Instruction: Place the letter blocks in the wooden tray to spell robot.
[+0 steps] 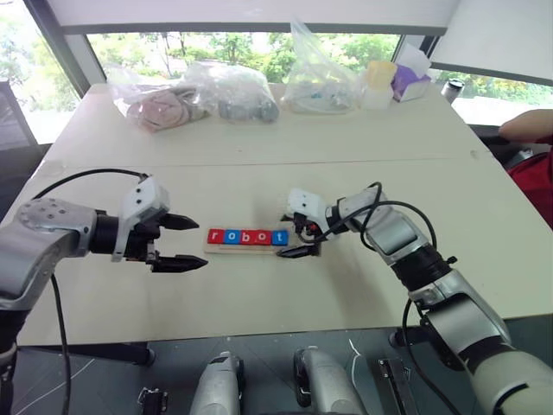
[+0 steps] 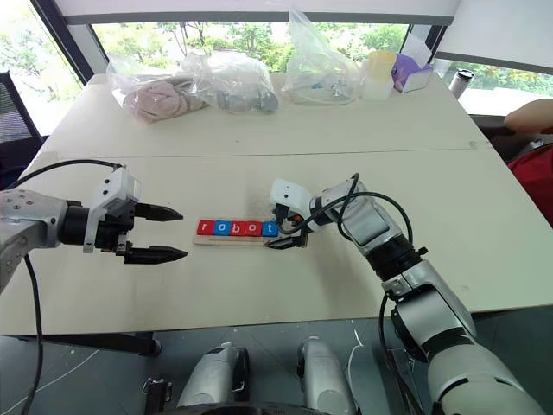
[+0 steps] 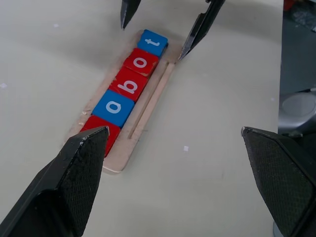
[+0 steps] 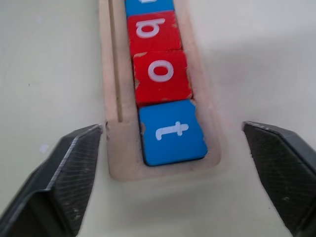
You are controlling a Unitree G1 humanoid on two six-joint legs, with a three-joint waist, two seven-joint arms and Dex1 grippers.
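The wooden tray (image 1: 247, 250) lies across the middle of the table, and the letter blocks sit in it in a row reading r, o, b, o, t. The r block (image 1: 216, 236) is red, followed by a blue o (image 1: 230, 236), a red b (image 4: 152, 28), a red o (image 4: 160, 73) and a blue t (image 4: 173, 131) at the tray's right end. My right gripper (image 1: 292, 240) is open, its fingertips on either side of that end, holding nothing. At the tray's left end, a little off it, my left gripper (image 1: 200, 243) hovers open and empty.
Several clear plastic bags (image 1: 233, 91) with items lie along the table's far edge, next to a yellow-lidded cup (image 1: 378, 82) and a purple box (image 1: 410, 82). A person's arm (image 1: 529, 125) shows at the right edge. A seam (image 1: 259, 162) crosses the tabletop behind the tray.
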